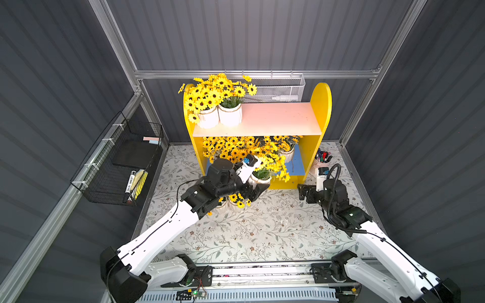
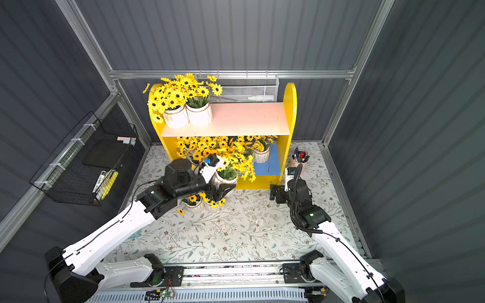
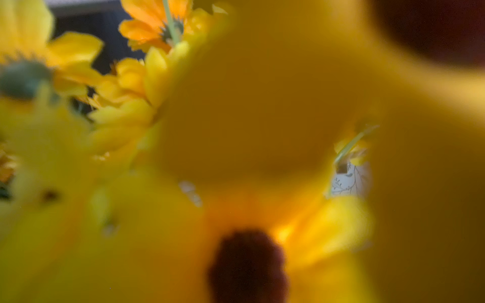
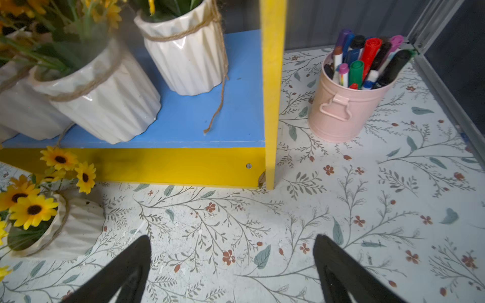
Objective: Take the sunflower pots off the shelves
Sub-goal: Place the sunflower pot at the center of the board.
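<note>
Left wrist view smothered by blurred petals. Left gripper at a sunflower pot by the shelves' lower front; jaws unreadable. Right gripper jaws spread over counter.

— How do the sunflower pots stand?
— White, ribbed, twine-rimmed. Two are upright at the left end of the yellow shelves' pink upper board. More crowd the blue lower board, with a tilted pot at its front edge.
— Any off?
— Two on the worktop just before the shelves, both upright.
</note>
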Available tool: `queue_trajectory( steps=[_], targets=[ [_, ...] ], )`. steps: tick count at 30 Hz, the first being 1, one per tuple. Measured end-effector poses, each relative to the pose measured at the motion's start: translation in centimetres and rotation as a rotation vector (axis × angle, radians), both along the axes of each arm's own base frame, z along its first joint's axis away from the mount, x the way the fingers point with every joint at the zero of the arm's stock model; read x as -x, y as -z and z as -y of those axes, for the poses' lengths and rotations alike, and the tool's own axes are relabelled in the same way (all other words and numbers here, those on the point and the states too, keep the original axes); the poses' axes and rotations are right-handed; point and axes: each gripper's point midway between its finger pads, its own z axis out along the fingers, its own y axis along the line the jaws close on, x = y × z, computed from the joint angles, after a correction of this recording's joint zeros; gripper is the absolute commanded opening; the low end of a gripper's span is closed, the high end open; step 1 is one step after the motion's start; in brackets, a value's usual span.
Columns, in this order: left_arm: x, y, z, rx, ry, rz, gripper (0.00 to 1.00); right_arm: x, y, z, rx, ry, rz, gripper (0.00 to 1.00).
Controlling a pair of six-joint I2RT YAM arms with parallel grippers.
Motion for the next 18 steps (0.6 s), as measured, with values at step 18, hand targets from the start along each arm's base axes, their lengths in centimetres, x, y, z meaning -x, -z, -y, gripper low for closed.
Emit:
queue_trajectory(
  steps=[18],
  targets=[
    [3.2, 10.2, 8.9, 0.022, 0.199, 0.024, 0.00, -1.5, -3.8, 3.6, -0.101, 0.109, 0.093, 0.97]
  ],
)
